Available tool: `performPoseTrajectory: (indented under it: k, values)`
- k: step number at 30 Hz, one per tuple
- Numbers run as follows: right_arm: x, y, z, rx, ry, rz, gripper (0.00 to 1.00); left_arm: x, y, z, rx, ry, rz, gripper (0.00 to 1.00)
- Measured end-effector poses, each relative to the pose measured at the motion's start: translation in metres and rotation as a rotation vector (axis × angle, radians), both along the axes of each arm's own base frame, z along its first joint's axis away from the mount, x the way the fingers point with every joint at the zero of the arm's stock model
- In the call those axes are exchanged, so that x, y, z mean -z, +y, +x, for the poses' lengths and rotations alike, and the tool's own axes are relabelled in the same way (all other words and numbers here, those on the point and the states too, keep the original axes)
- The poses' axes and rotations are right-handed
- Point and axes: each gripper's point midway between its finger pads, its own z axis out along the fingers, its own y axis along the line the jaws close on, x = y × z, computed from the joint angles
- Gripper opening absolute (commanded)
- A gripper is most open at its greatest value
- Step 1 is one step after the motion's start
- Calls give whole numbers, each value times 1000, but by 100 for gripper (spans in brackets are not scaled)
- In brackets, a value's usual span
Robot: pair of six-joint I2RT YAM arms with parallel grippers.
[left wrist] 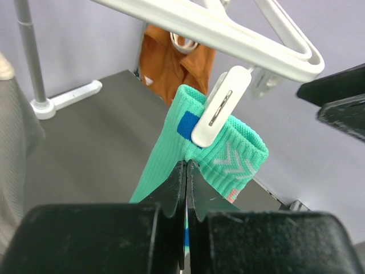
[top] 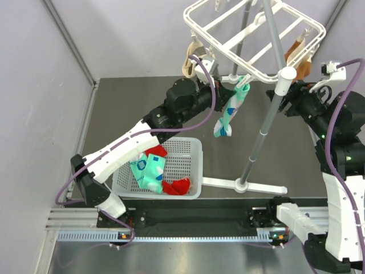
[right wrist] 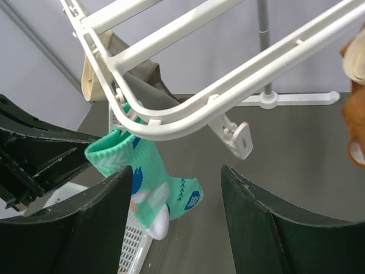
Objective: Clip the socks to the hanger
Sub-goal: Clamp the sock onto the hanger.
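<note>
The white hanger (top: 251, 40) stands on its grey pole. One mint-green sock (top: 228, 117) hangs from a white clip (left wrist: 219, 108) at the frame's near corner. My left gripper (left wrist: 187, 165) is shut on that sock (left wrist: 239, 154) just below the clip, at the cuff. My right gripper (right wrist: 177, 168) is open with nothing between its fingers; it sits under the frame's (right wrist: 188, 114) corner, facing the sock (right wrist: 148, 171) and a free clip (right wrist: 236, 137). Another mint-green sock (top: 148, 171) and red socks (top: 177, 185) lie in the basket.
A white perforated basket (top: 197, 165) sits in front of the left arm. The grey pole (top: 262, 131) and its white foot (top: 251, 184) stand between the arms. A beige sock (top: 191, 63) and an orange-brown sock (top: 299, 57) hang from the frame's far clips.
</note>
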Motion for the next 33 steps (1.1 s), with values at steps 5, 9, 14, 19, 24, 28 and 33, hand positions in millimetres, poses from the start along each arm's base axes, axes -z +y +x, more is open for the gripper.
performPoseTrajectory:
  k: [5, 9, 14, 19, 24, 28, 33]
  values:
    - [1, 11, 5, -65, 4, 3, 76, -19, 17, -7, -20, -36, -6, 0]
    - [2, 15, 7, -88, 4, -3, 76, -26, 23, -8, -34, -55, -7, 0]
    - [-1, 27, 11, -165, -13, -7, 74, -25, 27, -5, -47, -60, 3, 0]
    - [-4, 35, 20, -217, -35, -16, 71, -24, 27, -4, -50, -61, 7, 0]
    - [0, 35, 27, -214, -36, -38, 69, -25, 30, -3, -56, -67, 12, 0]
    - [0, 30, 29, -192, -49, -66, 68, -28, 33, -3, -60, -73, 12, 0]
    - [-1, 24, 30, -160, -64, -100, 68, -29, 34, -4, -60, -76, 10, 0]
